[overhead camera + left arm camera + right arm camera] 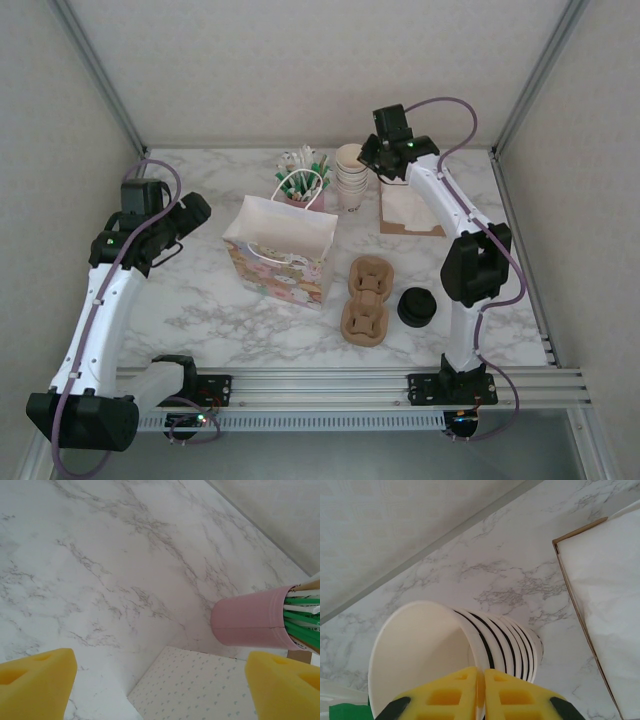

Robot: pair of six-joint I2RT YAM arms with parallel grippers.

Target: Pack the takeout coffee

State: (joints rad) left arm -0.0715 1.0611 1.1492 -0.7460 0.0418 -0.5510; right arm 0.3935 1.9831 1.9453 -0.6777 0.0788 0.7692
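Yellow fingertips (455, 697) of the right gripper (481, 695) pinch the top rim of the cream cup stack (500, 640), with that arm stretched far across the table. The left gripper (160, 685) hangs spread wide beside the gift bag (280, 255). The black cup lids lie untouched near the right arm's base. A takeout coffee is probably light, crushable and spillable, so it is best held around its wall, below the lid.
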